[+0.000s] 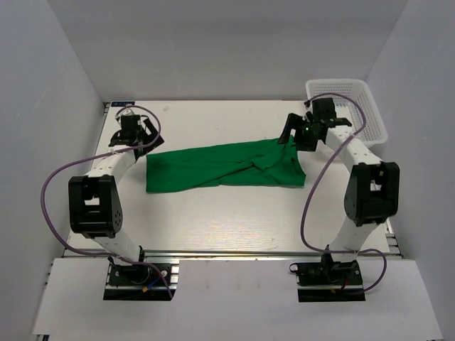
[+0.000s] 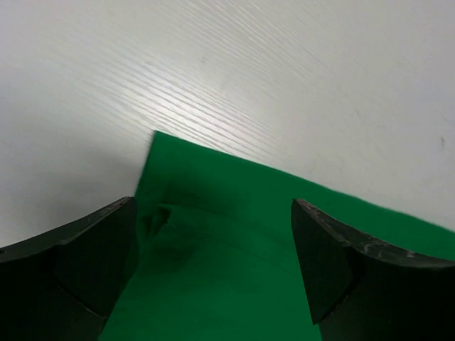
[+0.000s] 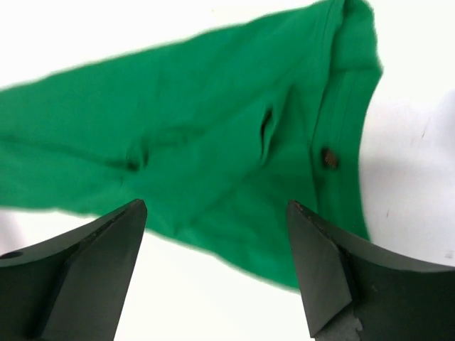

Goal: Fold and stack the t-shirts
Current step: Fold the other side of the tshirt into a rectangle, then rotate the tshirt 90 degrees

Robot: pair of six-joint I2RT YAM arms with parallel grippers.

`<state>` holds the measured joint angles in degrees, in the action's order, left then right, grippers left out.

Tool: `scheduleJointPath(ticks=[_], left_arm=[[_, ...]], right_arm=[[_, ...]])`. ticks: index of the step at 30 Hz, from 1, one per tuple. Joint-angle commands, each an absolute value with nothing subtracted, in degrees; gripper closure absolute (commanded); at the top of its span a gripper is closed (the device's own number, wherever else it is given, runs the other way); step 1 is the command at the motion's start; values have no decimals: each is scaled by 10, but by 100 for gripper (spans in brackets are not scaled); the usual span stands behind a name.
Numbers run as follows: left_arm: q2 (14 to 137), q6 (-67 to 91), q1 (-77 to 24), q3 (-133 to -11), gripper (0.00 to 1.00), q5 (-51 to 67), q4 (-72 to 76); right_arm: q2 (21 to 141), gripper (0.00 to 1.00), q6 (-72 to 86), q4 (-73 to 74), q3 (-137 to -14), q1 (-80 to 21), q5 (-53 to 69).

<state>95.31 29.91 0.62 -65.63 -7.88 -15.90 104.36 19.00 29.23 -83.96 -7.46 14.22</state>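
White table (image 1: 227,224), white walls (image 1: 43,106). The left gripper (image 2: 213,213) hangs with jaws spread wide and empty over the left corner of the green t-shirt (image 1: 213,167) — the right gripper (image 3: 217,213) likewise over its bunched right end. The shirt lies as a long band mid-table, the mesh basket (image 1: 359,106) beyond its right end.

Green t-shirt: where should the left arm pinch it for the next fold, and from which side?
Probably the left short edge of the t-shirt, near its far corner, coming down from above on the left. It lies as a flat strip with its layers stacked there, and the open left gripper hangs right over that end.
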Motion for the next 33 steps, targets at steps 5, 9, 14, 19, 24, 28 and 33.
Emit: scheduleJointPath(ticks=[5, 9, 14, 19, 24, 28, 33], left_arm=[[931, 243, -11, -579, 0, 200, -7], [958, 243, -18, -574, 0, 200, -33], [948, 268, -32, -486, 0, 176, -62], [847, 314, -78, -336, 0, 207, -83], [733, 348, -152, -214, 0, 329, -114], [672, 348, -225, -171, 0, 451, -135], [667, 343, -344, -231, 0, 503, -135]], right_arm=[[973, 10, 180, 224, -708, -101, 214], [1006, 10, 198, 234, -702, -109, 202], [1096, 10, 222, 247, -752, -105, 187], [1242, 10, 222, 350, -949, -100, 141], [1400, 10, 219, 372, -1151, -108, 192], [1469, 10, 221, 289, -1255, -127, 277], [1483, 10, 229, 124, -1290, -160, 339]])
